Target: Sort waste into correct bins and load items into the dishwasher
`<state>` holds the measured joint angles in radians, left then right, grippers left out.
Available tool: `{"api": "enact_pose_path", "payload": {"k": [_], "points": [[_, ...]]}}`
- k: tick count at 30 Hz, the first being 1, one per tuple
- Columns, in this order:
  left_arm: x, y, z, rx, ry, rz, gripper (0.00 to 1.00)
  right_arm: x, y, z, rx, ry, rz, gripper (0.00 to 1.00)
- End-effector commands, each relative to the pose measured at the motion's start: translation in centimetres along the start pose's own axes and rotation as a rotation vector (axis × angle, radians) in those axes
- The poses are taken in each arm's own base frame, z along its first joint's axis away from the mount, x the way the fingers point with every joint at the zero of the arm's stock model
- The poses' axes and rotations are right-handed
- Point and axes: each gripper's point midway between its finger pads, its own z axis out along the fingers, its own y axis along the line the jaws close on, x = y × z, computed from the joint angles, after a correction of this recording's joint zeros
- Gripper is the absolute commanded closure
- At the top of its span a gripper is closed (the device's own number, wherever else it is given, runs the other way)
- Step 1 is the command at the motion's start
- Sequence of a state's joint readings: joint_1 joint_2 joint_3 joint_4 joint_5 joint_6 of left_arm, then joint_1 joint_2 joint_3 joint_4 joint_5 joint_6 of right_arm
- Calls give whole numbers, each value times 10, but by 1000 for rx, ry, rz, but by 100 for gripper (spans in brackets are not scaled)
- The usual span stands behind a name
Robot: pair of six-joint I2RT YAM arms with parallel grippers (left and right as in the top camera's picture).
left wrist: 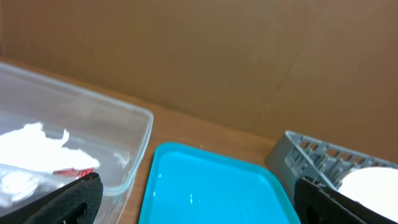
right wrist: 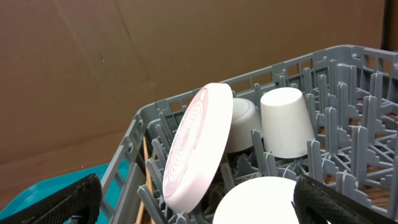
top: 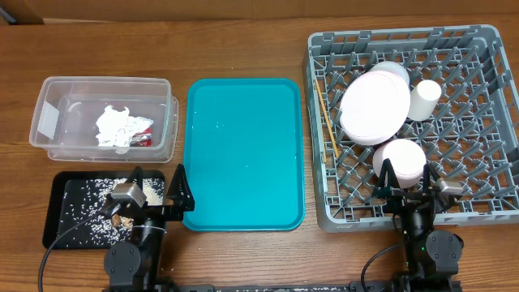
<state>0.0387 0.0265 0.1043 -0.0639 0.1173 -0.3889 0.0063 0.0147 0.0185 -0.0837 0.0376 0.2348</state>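
- Overhead: the napkin [top: 116,126] and red wrapper [top: 143,135] lie inside the clear tub [top: 49,93]. The rice grains [top: 85,209] and brown scrap [top: 122,219] lie on the black tray [top: 57,182].
- The dish rack [top: 486,73] holds the plate [top: 375,105] on edge, a rear bowl [top: 395,71], a front bowl [top: 399,161], the cup [top: 423,99], and the chopsticks [top: 328,122] along its left side.
- The teal tray [top: 243,146] shows no waste or dish that I can make out.
- The left gripper [top: 156,186] sits over the black tray's right end, and the right gripper [top: 407,180] at the rack's near edge. Both have fingers spread and hold nothing.
- Left wrist: the left gripper's fingers stand wide apart and empty. Napkin [left wrist: 31,146] and red wrapper [left wrist: 69,169] sit in the tub, with the teal tray just beside it.
- Right wrist: the right gripper's fingers are apart and empty. The plate [right wrist: 196,146] leans among the pegs, with the rear bowl [right wrist: 245,124] and cup [right wrist: 285,121] behind it and the front bowl [right wrist: 261,199] nearest.
- Judgement: sorting and loading both look complete. I see nothing outside a bin or the rack.
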Motion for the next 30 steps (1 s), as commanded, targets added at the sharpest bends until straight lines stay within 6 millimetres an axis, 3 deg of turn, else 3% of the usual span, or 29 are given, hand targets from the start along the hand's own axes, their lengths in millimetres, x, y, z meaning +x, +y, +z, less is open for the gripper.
{"api": "enact_pose_path", "payload": {"k": [1,10,19,30], "points": [[7,0,1,17,-9,2,0,1,-2,0,7,-7,-6,0],[40,14,4,-16,71,30,0,1,-2,0,7,-7,-6,0],[47,3,4,37,94,336,0,1,-2,0,7,-7,-6,0],[43,18,4,-39,84,359,0,1,-2,0,7,-7,-6,0]]}}
